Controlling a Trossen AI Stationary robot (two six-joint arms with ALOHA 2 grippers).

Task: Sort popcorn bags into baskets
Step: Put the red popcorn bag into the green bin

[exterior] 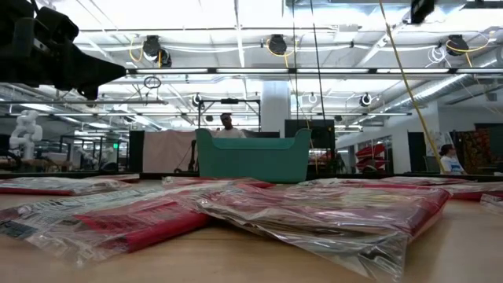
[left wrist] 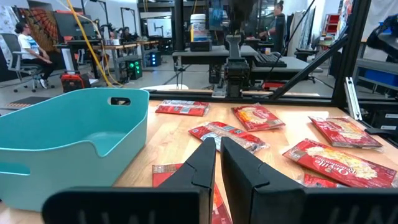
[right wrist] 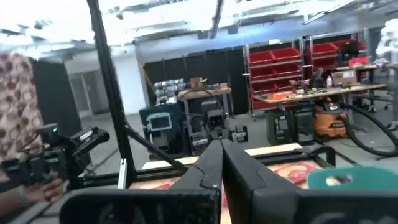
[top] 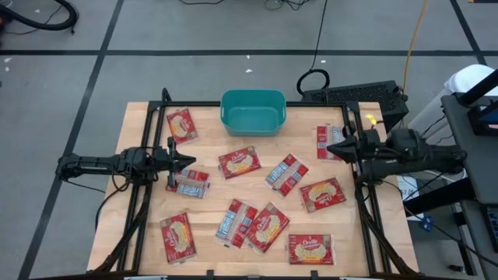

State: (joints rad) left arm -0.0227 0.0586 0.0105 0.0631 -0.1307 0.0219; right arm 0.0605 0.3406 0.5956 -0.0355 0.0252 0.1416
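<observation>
**Both my grippers empty, the basket unfilled**

My left gripper [top: 189, 161] hovered at the table's left side, fingers [left wrist: 202, 163] pressed together on nothing. One popcorn bag [top: 190, 183] lay just below and beside those fingertips, another [top: 181, 124] to their far side, the rest [top: 240, 162] scattered ahead across the wood. The teal basket [top: 253, 112] stood beyond them at the back edge, with nothing in it. I judged the bags light, flat, limp and slick in their crinkly film; pinching a raised edge or corner looked surer than the flat face. My right gripper [top: 330, 151] was moving above the right side, fingers [right wrist: 208, 165] likewise closed and empty, a bag [top: 327, 141] just beside the tips.
</observation>
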